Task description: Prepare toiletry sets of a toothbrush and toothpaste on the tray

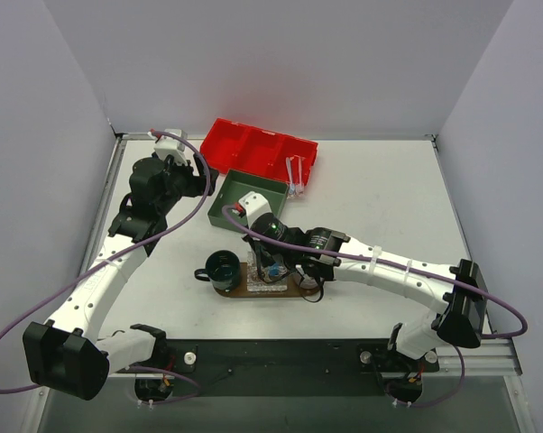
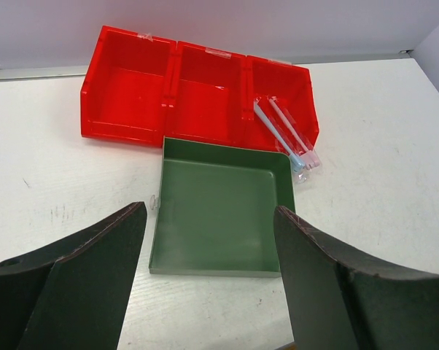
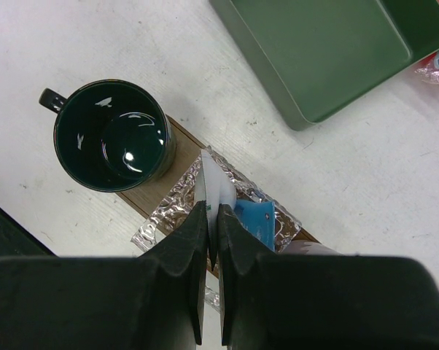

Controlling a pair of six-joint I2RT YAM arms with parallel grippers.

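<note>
- White desk (image 1: 380, 189) carries everything.
- Right tool (image 3: 212, 211) is clamped tight on the white tube (image 3: 218, 186), above the tray (image 3: 143, 198), with the mug (image 3: 111, 135) to its left.
- Left tool (image 2: 208, 219) gapes wide, holding nothing, with the green box (image 2: 219, 233) ahead.

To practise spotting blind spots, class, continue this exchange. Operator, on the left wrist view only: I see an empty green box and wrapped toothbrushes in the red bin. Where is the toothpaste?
Observer: The right gripper is shut on the white tube at the tray.
Operator: And the blue one?
Observer: The blue tube lies on the tray, amid crinkled foil.
Operator: Anything else there?
Observer: A dark mug stands at the tray's end.
</note>
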